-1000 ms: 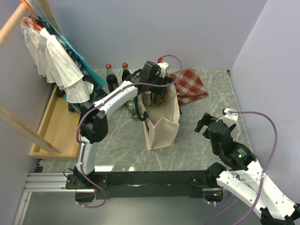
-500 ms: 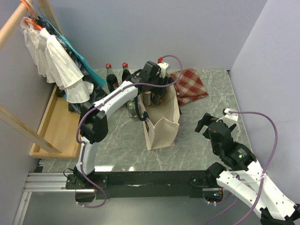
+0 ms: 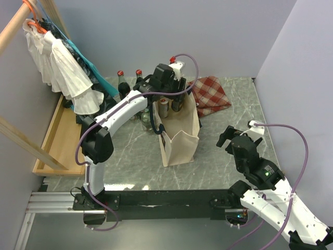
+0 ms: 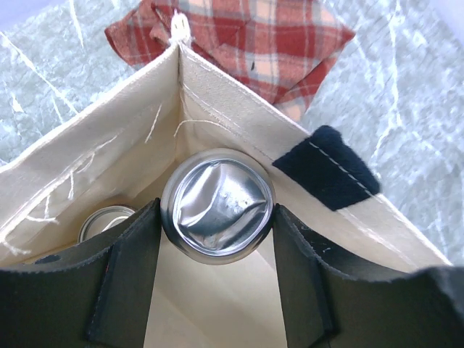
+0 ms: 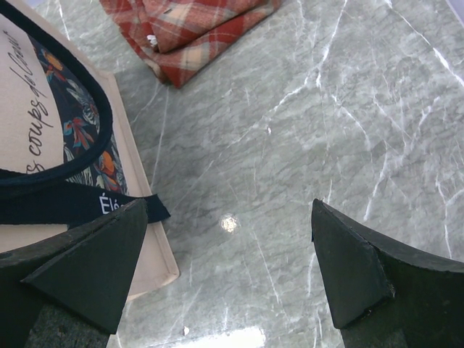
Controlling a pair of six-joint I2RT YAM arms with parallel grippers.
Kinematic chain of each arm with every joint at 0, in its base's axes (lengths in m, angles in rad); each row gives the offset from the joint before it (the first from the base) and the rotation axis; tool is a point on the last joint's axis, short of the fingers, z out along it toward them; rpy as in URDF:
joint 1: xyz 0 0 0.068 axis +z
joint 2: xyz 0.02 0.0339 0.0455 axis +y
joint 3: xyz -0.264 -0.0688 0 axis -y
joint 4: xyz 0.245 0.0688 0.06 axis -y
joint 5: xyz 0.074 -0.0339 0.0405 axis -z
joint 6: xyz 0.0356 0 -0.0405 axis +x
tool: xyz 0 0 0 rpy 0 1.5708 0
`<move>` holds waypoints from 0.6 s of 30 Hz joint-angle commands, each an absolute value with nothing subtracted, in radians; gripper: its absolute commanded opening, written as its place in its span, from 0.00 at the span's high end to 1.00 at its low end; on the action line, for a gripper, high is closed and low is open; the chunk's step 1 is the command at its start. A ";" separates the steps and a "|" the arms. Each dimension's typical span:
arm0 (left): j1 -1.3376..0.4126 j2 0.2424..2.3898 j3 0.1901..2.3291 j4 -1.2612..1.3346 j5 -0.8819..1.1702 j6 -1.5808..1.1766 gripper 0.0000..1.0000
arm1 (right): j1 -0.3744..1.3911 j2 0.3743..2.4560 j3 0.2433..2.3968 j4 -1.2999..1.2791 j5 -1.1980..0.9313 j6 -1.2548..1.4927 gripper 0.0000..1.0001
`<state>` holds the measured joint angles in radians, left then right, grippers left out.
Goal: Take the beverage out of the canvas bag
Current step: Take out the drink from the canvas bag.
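Note:
The cream canvas bag (image 3: 179, 136) stands upright mid-table with its mouth open. My left gripper (image 3: 173, 102) reaches into the far end of the mouth. In the left wrist view my left gripper (image 4: 217, 239) is shut on a silver beverage can (image 4: 217, 205), one finger on each side, just inside the bag's far corner. A second can (image 4: 105, 217) sits lower in the bag at the left. A navy handle (image 4: 326, 168) crosses the rim. My right gripper (image 3: 232, 136) hovers open and empty over bare table to the right of the bag (image 5: 43, 138), shown in its wrist view (image 5: 232, 268).
A red checked cloth (image 3: 210, 94) lies behind the bag to the right. Two red-capped dark bottles (image 3: 120, 83) and a glass jar (image 3: 145, 121) stand behind the bag to the left. A wooden tray (image 3: 62, 140) and hanging clothes (image 3: 62, 65) fill the left side. Walls close in at the back and right.
My left arm has risen and drawn back a little, lifting its gripper higher in the bag's mouth. The right arm has not moved.

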<state>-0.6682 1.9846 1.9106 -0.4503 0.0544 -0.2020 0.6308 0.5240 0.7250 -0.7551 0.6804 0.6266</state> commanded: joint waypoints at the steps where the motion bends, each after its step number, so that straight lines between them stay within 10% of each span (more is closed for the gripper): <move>1: -0.661 1.879 1.902 -0.299 0.064 -0.250 0.99 | 0.635 0.508 0.730 -0.730 0.693 0.621 0.00; 18: -0.637 1.836 1.899 -0.307 0.138 -0.299 0.99 | 0.637 0.503 0.730 -0.729 0.689 0.621 0.00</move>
<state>-0.6483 1.9507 1.8645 -0.4160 0.0834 -0.2764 0.6308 0.5121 0.7250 -0.7547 0.6727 0.6231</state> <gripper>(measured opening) 0.620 0.998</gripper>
